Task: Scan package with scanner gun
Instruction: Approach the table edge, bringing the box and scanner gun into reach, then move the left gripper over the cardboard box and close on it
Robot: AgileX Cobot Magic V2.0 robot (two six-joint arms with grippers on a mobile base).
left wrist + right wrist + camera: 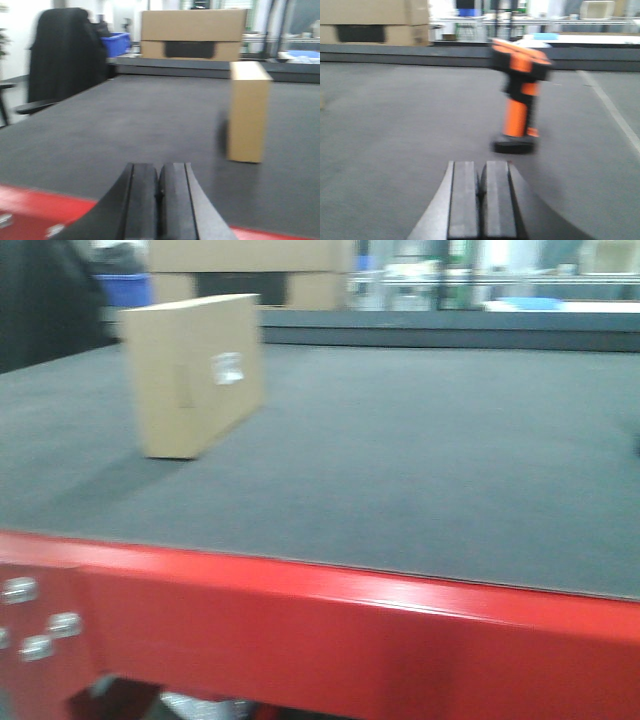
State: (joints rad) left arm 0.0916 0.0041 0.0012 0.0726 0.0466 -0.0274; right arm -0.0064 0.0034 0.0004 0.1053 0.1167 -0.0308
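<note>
Tan package (195, 375), white label (227, 368); orange-black scanner gun (519, 95); grey table mat (400, 460), red edge (330, 615).

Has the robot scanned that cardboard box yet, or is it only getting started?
Nothing looks done yet. The package stands on the grey table, white label showing. The scanner gun stands upright on its base, ungrasped. The left pincer and right pincer are shut, holding nothing. Left to do: pick up the scanner gun and aim it at the label.
</note>
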